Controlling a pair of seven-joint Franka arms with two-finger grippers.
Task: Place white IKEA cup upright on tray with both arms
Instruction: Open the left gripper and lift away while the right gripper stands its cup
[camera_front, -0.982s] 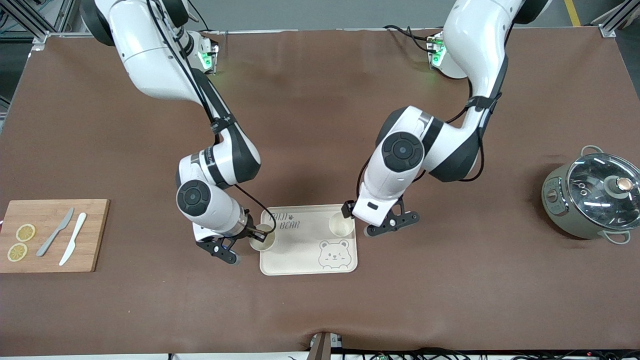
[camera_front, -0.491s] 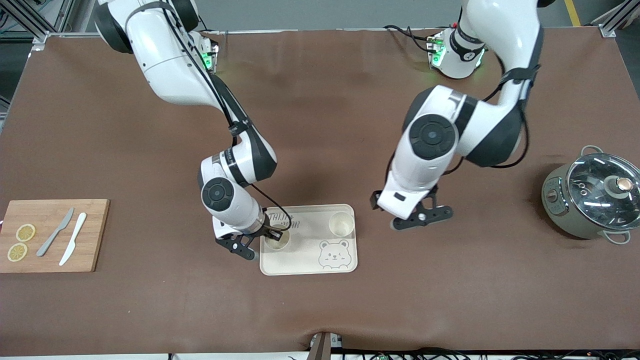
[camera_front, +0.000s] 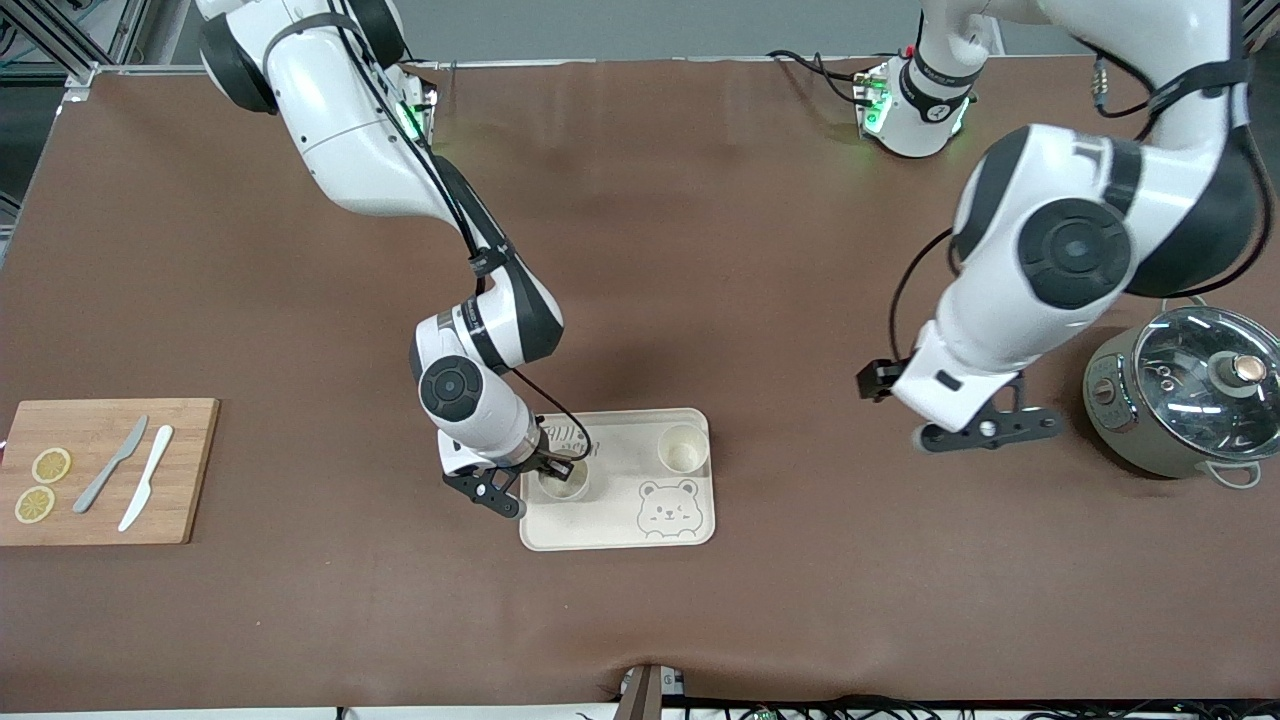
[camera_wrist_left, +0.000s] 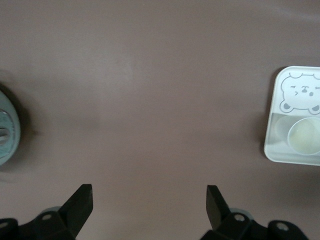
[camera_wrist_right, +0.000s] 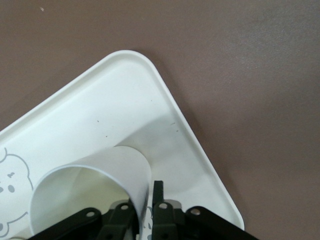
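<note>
The cream tray (camera_front: 620, 520) with the bear face lies near the table's middle. Two white cups stand upright on it. One cup (camera_front: 683, 449) stands free at the tray's corner toward the left arm's end, and also shows in the left wrist view (camera_wrist_left: 304, 137). My right gripper (camera_front: 548, 470) is just opening around the wall of the other cup (camera_front: 563, 484) at the tray's end toward the right arm. In the right wrist view the fingers (camera_wrist_right: 159, 195) stand loosely around that cup's wall over the tray (camera_wrist_right: 125, 100). My left gripper (camera_front: 985, 430) is open and empty over bare table between the tray and the pot.
A green pot with a glass lid (camera_front: 1185, 400) stands toward the left arm's end and shows in the left wrist view (camera_wrist_left: 7, 132). A bamboo cutting board (camera_front: 100, 470) with two knives and lemon slices lies toward the right arm's end.
My right gripper carried its cup from the tray's edge onto the tray. My left arm drew away from the other cup and swung toward the pot.
</note>
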